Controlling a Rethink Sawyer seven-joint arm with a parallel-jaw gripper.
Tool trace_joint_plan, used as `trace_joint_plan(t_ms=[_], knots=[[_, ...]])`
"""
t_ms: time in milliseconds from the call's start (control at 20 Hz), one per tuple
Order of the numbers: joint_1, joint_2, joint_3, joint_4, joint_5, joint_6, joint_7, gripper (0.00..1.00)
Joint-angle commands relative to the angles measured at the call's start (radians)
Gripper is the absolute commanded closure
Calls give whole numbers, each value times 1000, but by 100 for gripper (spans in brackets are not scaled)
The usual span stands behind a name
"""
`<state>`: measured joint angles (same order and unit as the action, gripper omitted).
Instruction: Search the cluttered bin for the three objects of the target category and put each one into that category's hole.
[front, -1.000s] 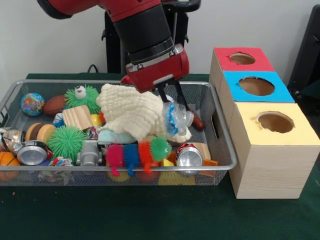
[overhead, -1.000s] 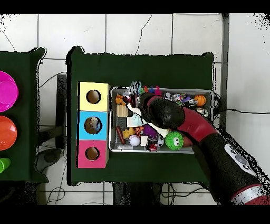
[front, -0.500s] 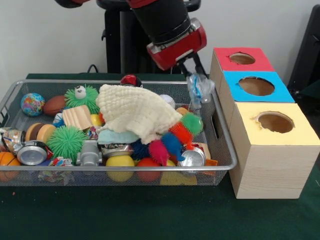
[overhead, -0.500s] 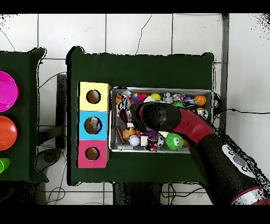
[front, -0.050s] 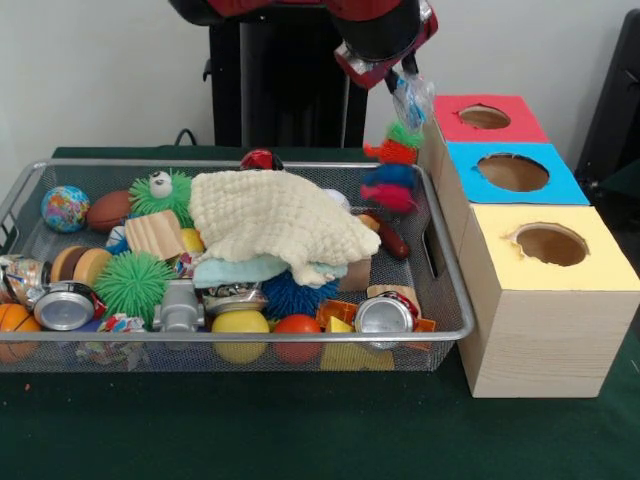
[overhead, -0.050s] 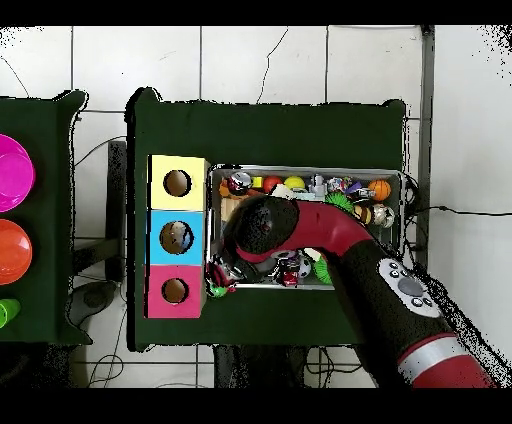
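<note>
We saw no readable writing. The green-covered bench (front, -0.050s: 300, 430) stood on a white tiled floor (overhead, -0.050s: 260, 60). The wire mesh bin (front, -0.050s: 445, 300) sat beside the wooden three-hole box (front, -0.050s: 540, 300). The tool (front, -0.050s: 405, 70) gripped a crinkled clear plastic wrapper (front, -0.050s: 412, 98), a multicoloured fuzzy caterpillar toy (front, -0.050s: 390, 172) dangling beneath, above the bin's edge by the red hole (front, -0.050s: 484, 117).

A wire bin (front, -0.050s: 440, 335) and a three-holed wooden box (front, -0.050s: 545, 335) are set side by side on a green-covered worktop (front, -0.050s: 300, 425).
</note>
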<state>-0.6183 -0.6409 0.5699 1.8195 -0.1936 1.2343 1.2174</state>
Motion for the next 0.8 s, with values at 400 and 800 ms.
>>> trace_joint_plan(t_ms=[400,800], knots=[[-18,153,-55,-125,-113,-139,67,100],[-89,147,32,-53,-61,-508,72,100]])
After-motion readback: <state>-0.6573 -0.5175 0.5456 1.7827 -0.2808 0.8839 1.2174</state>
